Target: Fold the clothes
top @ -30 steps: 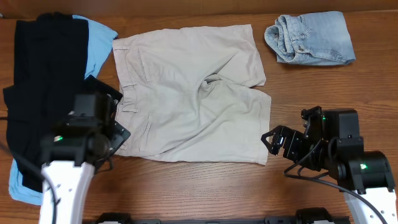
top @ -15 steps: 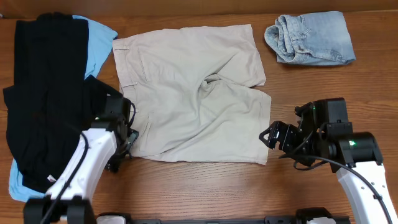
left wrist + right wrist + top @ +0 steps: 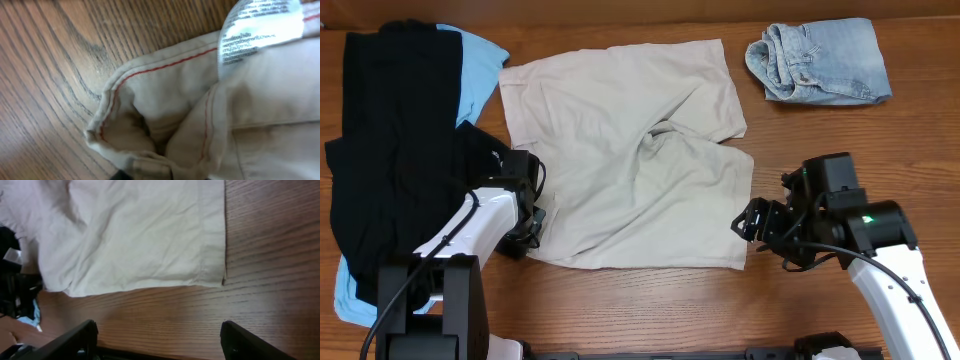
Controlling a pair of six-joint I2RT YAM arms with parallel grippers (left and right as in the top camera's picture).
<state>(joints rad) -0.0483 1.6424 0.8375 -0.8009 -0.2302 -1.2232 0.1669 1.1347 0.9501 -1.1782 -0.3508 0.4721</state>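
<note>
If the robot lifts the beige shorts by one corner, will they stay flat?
Probably not; they would hang limp, since the beige shorts lie wrinkled and bunched. A push would likely crumple them, as the cloth looks thin.

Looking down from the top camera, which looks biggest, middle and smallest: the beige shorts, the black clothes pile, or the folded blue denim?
1. beige shorts, spread out flat, biggest.
2. black clothes pile, somewhat smaller, though part of it is hidden under the arm.
3. folded blue denim, clearly smallest.
</note>
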